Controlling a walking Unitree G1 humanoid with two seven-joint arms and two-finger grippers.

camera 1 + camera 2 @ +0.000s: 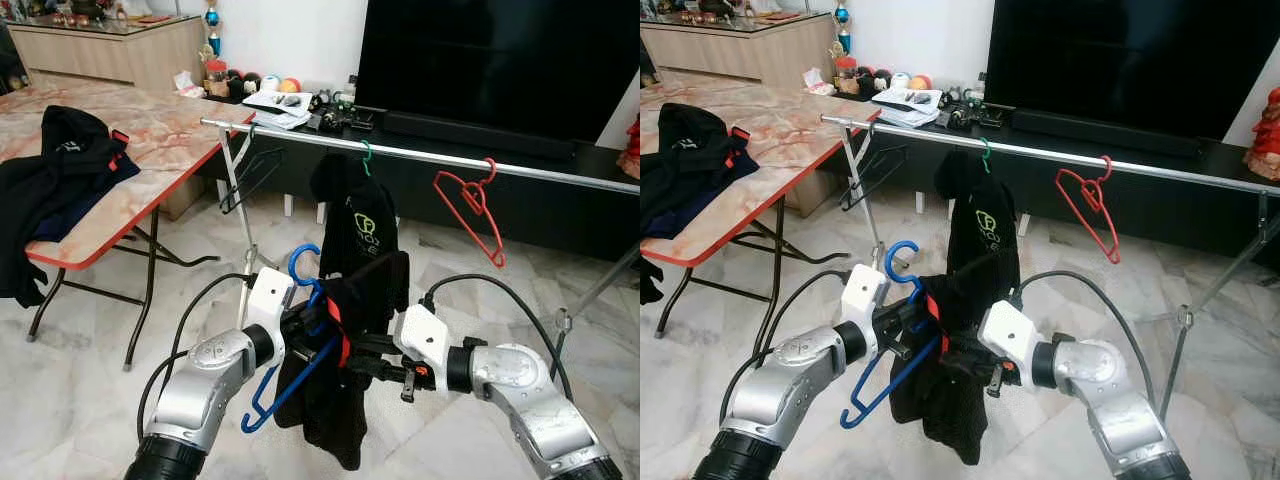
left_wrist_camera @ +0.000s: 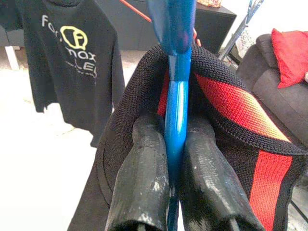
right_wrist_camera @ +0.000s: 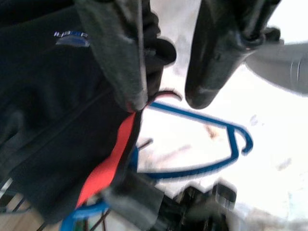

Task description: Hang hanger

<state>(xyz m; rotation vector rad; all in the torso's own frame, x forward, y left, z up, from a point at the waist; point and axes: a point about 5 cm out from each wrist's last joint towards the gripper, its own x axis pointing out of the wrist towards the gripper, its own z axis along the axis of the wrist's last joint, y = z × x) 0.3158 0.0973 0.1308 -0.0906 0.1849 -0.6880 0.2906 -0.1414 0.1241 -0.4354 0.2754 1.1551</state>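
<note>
Blue plastic hanger (image 1: 297,340) carrying a black garment with red trim (image 1: 345,370), held low before the silver rail (image 1: 420,152); left gripper (image 2: 174,159) fingers clamped tight on the hanger's neck; right gripper (image 3: 166,98) fingers parted, one resting against the garment's edge; red hanger (image 1: 472,210) and black printed shirt (image 1: 358,225) hang on the rail.

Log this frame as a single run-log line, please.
left gripper: shut on blue hanger | right gripper: open beside black garment | rail: ahead, hanger not hung
</note>
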